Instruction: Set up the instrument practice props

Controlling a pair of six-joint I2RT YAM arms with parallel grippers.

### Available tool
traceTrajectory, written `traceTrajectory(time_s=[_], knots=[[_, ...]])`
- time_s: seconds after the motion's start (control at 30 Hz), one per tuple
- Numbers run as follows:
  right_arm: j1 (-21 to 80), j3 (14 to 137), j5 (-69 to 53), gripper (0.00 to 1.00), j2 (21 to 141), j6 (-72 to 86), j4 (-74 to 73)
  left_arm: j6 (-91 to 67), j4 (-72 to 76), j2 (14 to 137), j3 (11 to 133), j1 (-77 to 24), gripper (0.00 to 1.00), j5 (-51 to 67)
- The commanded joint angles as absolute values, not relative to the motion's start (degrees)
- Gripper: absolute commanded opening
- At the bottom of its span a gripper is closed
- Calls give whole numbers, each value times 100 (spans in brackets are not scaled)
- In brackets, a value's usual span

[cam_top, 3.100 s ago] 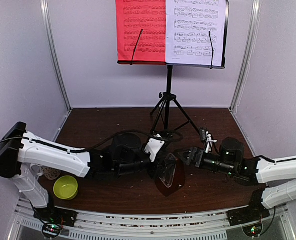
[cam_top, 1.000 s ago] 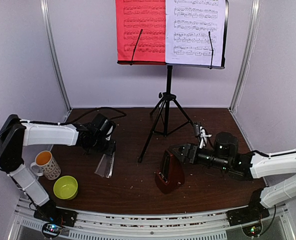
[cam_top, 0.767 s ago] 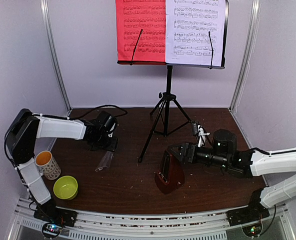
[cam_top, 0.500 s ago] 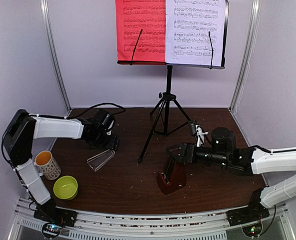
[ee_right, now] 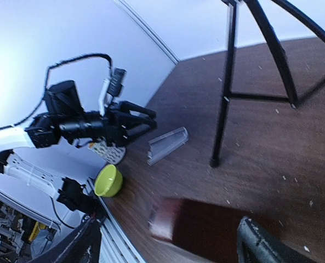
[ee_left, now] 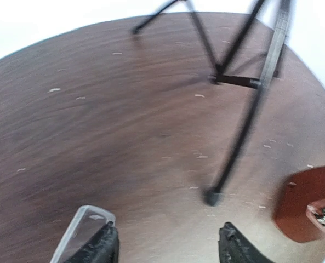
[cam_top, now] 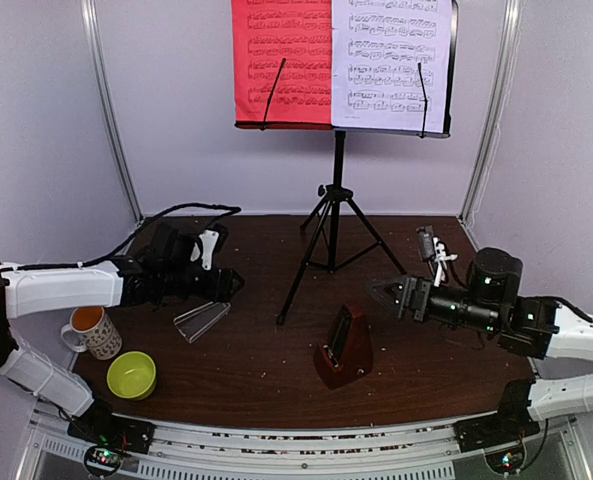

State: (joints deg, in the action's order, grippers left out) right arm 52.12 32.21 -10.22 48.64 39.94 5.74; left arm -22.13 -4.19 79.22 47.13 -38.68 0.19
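Worktop (cam_top: 266, 385): everything's on it, task looks close to done.

- Music stand (cam_top: 338, 180) upright at centre back. Red sheet (cam_top: 281, 60) and white sheet (cam_top: 391, 60) side by side on its desk.
- Left claw (cam_top: 234, 286): spread, empty, just beside the cover.
- Right claw (cam_top: 380, 293): spread, empty, near the metronome but not touching.
- Metronome (cam_top: 344, 350) upright front-centre, between the stand's front leg and the right claw, uncovered.
- Clear cover (cam_top: 201, 321) on its side, left of the stand, well apart from the metronome.
- Yellow-green bowl (cam_top: 131, 374) and mug (cam_top: 94, 330) front left, not ours.

Risks, my read:
- Either arm swinging inward low could clip a tripod leg; the stand is top-heavy, so it tips and sheds the sheets.
- Right claw sweeping past could knock the metronome over; narrow base, exposed front.
- Left claw nudging the cover would skid it toward the mug; it's light and slick.
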Motion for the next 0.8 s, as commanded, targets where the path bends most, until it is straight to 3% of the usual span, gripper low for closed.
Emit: traceTrajectory(time_s=[0.0,0.2,0.43,0.77], knots=[[5231,2254,-586,83,4323,4334,-349,-2006,485,8232,4688,-4309,60,568],[5230,1268,-334,66,3822,4676,-429,-2185,940,9138,5056,-5050,50,624],[5239,1089,-561,46,4868,4812,387,-2530,1431,10126,5487,-5484,46,707],[5231,1417,-680,37,6058,4802,1247,-2710,1534,10709,5759,-5674,43,796]])
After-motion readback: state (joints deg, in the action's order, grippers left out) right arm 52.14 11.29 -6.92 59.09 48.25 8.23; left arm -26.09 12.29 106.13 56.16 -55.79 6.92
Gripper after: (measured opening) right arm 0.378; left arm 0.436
